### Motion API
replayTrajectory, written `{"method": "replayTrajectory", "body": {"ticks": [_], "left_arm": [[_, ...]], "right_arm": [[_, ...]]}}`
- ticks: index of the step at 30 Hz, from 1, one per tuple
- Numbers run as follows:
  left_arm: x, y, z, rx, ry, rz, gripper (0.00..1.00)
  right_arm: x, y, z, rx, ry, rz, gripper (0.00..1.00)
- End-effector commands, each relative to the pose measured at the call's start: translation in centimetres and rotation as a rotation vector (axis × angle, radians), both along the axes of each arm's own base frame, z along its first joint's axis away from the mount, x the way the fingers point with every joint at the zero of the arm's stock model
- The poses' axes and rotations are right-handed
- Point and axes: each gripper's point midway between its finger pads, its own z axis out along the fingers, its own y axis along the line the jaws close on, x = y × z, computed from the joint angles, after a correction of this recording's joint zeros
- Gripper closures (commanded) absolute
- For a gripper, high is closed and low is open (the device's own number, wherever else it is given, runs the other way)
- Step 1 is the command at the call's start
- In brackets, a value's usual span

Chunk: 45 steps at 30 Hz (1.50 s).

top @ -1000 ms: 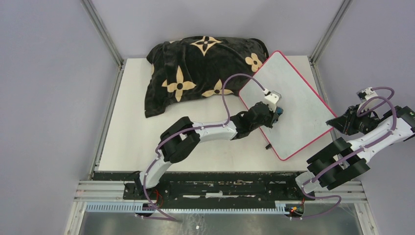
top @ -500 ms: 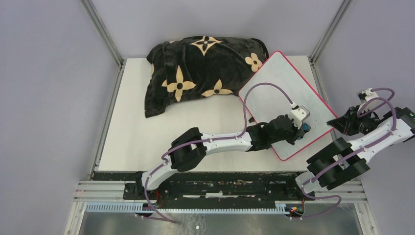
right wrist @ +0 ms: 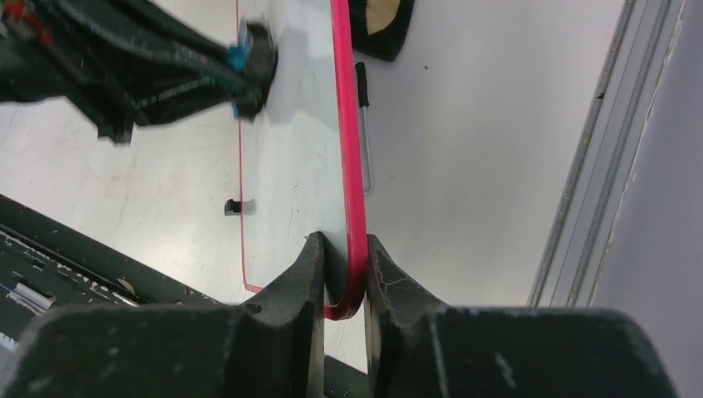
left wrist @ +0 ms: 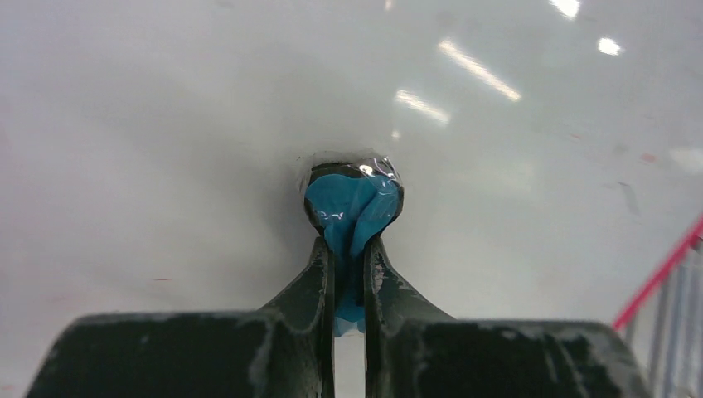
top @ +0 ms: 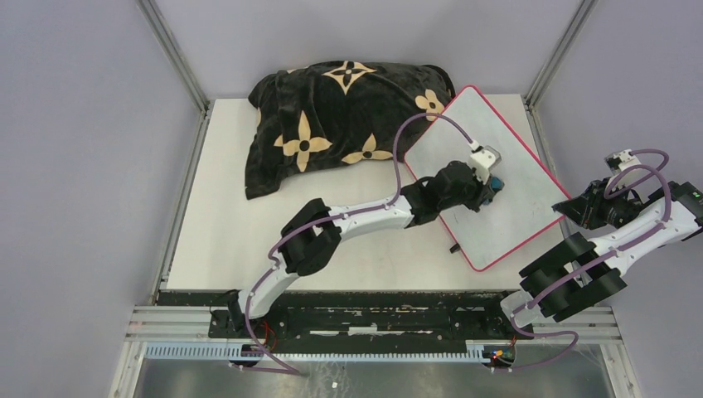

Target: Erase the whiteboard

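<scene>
The whiteboard (top: pixel 514 207) lies tilted at the right of the table, white with a red-pink rim. Its surface fills the left wrist view (left wrist: pixel 166 124) with only faint marks. My left gripper (top: pixel 492 184) is shut on a blue eraser (left wrist: pixel 352 211) with a black rim, pressed on the board's upper middle. The eraser also shows in the right wrist view (right wrist: pixel 240 58). My right gripper (top: pixel 572 206) is shut on the whiteboard's right corner, its fingers (right wrist: pixel 308 274) clamping the red rim (right wrist: pixel 352 207).
A black pillow with tan flower pattern (top: pixel 340 116) lies at the back, touching the board's far corner. A metal stand leg with a black tip shows behind the board's edge. A small black piece (top: pixel 454 247) sits by the board's near left edge. Metal frame rails border the table.
My left gripper swept with the eraser from the board's middle to its lower right, then back up toward the upper middle. The right gripper has kept its hold on the corner.
</scene>
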Motion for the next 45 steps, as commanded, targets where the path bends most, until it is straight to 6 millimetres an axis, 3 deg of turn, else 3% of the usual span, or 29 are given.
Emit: {"method": "replayTrajectory", "body": {"ticks": [1, 5, 7, 13, 23, 30, 37, 45], "left_arm": [[8.8, 5.9, 2.3, 0.059, -0.115, 0.247, 0.97], [10.5, 7.6, 2.0, 0.081, -0.111, 0.289, 0.97], [10.2, 8.0, 2.0, 0.084, -0.108, 0.286, 0.97], [7.7, 10.0, 3.8, 0.045, -0.069, 0.249, 0.97], [4.0, 17.4, 5.6, 0.131, 0.009, 0.319, 0.97], [2.4, 22.7, 4.4, 0.236, 0.058, 0.421, 0.93], [2.1, 27.3, 3.8, 0.319, 0.075, 0.511, 0.87], [3.1, 32.1, 2.7, 0.403, 0.141, 0.575, 0.82]], "right_arm": [[-3.6, 3.3, -1.6, 0.05, 0.189, 0.091, 0.99], [-3.6, 3.3, -1.5, 0.044, 0.188, 0.092, 0.99], [-3.6, 3.3, -1.4, 0.042, 0.185, 0.088, 0.99], [-3.4, 3.1, -1.0, 0.037, 0.181, 0.077, 0.99], [-3.2, 2.8, 2.0, -0.014, 0.163, 0.002, 0.96], [-2.6, 2.4, 4.5, -0.034, 0.125, -0.05, 0.68], [-1.9, 2.6, 7.2, -0.053, 0.057, -0.085, 0.31], [-1.6, 3.3, 10.3, -0.106, -0.031, -0.118, 0.19]]}}
